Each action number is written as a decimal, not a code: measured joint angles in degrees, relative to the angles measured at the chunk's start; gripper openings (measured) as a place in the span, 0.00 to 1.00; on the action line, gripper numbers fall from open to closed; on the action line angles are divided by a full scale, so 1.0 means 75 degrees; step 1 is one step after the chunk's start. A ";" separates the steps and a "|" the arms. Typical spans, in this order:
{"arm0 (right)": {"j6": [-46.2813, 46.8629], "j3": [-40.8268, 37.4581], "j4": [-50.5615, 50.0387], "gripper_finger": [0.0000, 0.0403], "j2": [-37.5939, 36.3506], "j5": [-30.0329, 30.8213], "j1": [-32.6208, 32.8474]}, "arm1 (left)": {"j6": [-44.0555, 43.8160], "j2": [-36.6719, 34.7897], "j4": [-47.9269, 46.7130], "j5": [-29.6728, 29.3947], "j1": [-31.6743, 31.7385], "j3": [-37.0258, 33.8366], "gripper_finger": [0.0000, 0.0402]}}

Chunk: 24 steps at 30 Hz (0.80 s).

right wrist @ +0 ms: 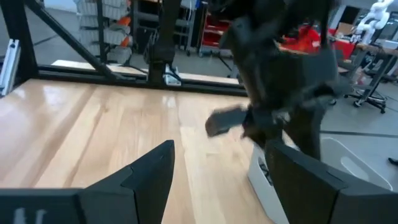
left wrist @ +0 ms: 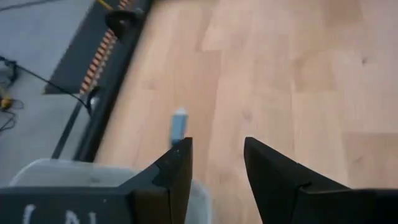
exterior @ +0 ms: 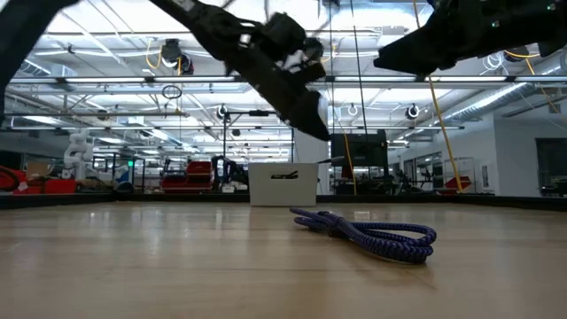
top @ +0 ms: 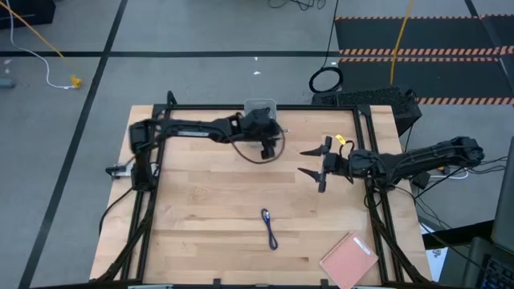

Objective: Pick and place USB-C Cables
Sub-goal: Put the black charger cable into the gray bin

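Observation:
The blue-purple USB-C cable [top: 269, 229] lies loosely bunched on the wood table toward the near edge, and it is close in the low view [exterior: 372, 235]. My left gripper [top: 268, 147] [left wrist: 217, 146] hovers open above the table beside the clear container [top: 259, 105] [exterior: 283, 183]. A thin dark loop [top: 250, 154] shows under it; I cannot tell whether this is a black cable or wiring. A small grey plug-like piece [left wrist: 179, 123] shows beyond one fingertip. My right gripper [top: 307, 161] [right wrist: 217, 152] is open in the air, right of centre, pointing at the left arm.
A pink notebook [top: 349, 258] lies at the near right corner of the table. A black frame [top: 369, 152] runs along the table's edges. The container's pale rim [left wrist: 56, 171] sits just under my left gripper. Bare wood lies between the grippers and the blue-purple cable.

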 joint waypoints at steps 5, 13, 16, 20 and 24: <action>0.0000 0.0000 -0.0801 0.60 -0.0381 0.0048 0.0000 | 0.0652 0.1251 -0.0522 -0.0870 -0.0180 0.1402 0.45; 0.0235 -0.0003 -0.2091 0.60 -0.1336 0.0207 0.0015 | 0.0936 0.1612 -0.0774 -0.1205 -0.0006 0.2011 0.55; 0.0265 -0.0003 -0.2213 0.60 -0.1562 0.0194 0.0017 | 0.0716 0.1612 -0.0921 -0.0359 0.0317 0.2018 0.53; 0.0348 -0.0003 -0.2243 0.60 -0.1700 0.0178 0.0017 | 0.0640 0.1732 -0.1091 0.0122 0.0621 0.2026 0.47; 0.0408 -0.0003 -0.2251 0.60 -0.1706 0.0175 0.0017 | 0.0773 0.1775 -0.1089 0.0180 0.0606 0.2009 0.40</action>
